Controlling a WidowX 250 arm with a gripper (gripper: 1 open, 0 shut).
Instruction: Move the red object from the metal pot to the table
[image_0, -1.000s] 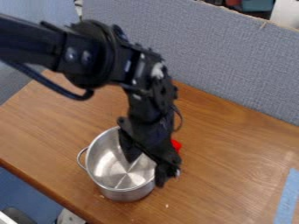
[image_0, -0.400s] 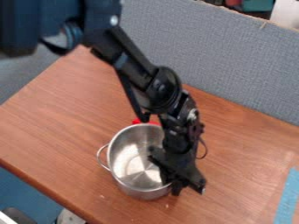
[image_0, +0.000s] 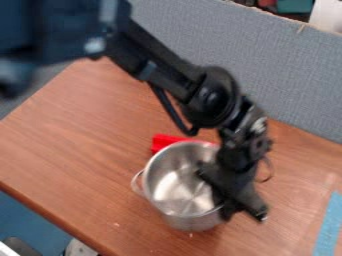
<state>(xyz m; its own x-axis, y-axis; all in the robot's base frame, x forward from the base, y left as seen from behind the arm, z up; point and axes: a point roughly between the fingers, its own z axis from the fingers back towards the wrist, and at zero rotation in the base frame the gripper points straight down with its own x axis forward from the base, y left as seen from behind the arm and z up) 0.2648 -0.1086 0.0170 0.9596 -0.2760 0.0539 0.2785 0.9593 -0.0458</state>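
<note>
The table (image_0: 80, 130) lies bare at left; the metal pot (image_0: 181, 188) sits near its front edge. The gripper (image_0: 245, 207), jaws shut, grips the pot's right rim, the red object (image_0: 166, 143) just behind the pot.

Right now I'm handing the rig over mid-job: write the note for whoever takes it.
Gripper: pointing down at the metal pot's right rim, fingers shut on it.
Red object: a red patch shows on the table just behind the pot; most of it is hidden.
Pot: upright near the front edge; its inside looks empty.
Done: red object appears to be out of the pot.
Left: confirm that, then let go of the pot and retract the arm.
</note>
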